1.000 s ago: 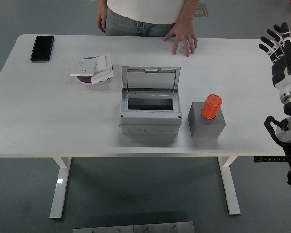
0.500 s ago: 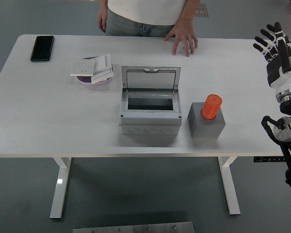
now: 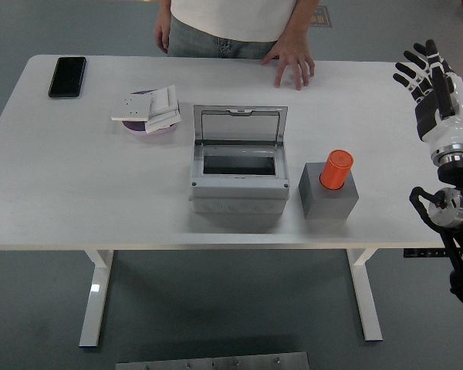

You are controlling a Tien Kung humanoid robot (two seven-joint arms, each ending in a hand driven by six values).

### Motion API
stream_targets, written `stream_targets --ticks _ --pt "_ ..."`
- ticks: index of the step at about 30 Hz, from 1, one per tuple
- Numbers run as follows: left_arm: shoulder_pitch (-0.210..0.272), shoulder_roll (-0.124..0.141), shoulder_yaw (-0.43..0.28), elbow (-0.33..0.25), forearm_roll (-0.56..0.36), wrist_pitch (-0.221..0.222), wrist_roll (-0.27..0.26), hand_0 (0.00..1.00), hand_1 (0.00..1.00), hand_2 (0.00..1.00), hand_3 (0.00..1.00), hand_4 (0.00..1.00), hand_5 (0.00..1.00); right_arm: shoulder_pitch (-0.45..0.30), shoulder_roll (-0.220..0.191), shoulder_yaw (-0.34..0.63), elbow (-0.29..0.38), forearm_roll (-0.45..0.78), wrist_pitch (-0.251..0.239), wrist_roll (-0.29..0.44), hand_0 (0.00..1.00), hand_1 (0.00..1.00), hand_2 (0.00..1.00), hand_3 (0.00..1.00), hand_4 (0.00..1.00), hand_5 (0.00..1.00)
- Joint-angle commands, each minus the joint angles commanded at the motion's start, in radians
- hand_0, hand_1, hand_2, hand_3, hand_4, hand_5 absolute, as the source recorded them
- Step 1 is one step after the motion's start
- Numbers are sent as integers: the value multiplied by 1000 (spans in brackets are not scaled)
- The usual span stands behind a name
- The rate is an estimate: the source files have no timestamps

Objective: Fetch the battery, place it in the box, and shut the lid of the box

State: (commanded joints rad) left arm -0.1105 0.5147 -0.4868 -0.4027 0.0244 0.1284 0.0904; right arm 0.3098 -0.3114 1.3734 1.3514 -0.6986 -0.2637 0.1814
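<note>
Smooth white tabletop [image 3: 77,185] carries an orange cylindrical battery [image 3: 336,169] upright in a matte grey block [image 3: 328,200], just right of the grey plastic box [image 3: 238,173], lid [image 3: 240,124] raised. Right robot hand [image 3: 427,81] hovers at the right edge, fingers spread, empty.

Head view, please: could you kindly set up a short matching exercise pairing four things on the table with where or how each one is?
Things:
1. phone
2. orange battery
3. box lid
4. right hand

Descriptions:
A. standing in the grey block
B. raised open behind the box
C. fingers spread, at the table's right edge
D. flat at the far left corner

Pairs: 1-D, 2-A, 3-B, 4-C
</note>
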Motion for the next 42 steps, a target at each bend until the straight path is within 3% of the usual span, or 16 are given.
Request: stream_targets --ticks 28,29,34,35,40,41,42 --pt "6 -6 4 0 -14 2 -6 594 733 588 570 604 95 -1 -7 12 8 -28 6 35 746 667 710 680 794 591" --pt "6 -6 4 0 -15 2 -7 595 733 588 570 605 95 -1 -7 12 8 -31 7 34 732 644 663 629 795 369" --pt "7 -8 9 0 -24 2 -11 595 733 588 570 605 95 -1 -8 17 12 -55 15 23 732 644 663 629 795 369" --pt "8 -9 9 0 -25 2 -11 595 733 588 570 604 95 -1 -9 18 13 -63 18 18 662 608 618 631 723 235" --pt "8 -11 7 0 -21 2 -8 595 733 588 570 604 95 -10 -12 25 24 -133 30 -14 662 608 618 631 723 235" --pt "7 -12 6 0 -18 2 -7 596 734 588 570 604 95 -12 -12 26 29 -152 33 -21 684 650 690 659 739 150" --pt "7 -12 4 0 -16 2 -6 596 734 588 570 604 95 -14 -12 26 33 -168 36 -27 684 650 690 659 739 150"
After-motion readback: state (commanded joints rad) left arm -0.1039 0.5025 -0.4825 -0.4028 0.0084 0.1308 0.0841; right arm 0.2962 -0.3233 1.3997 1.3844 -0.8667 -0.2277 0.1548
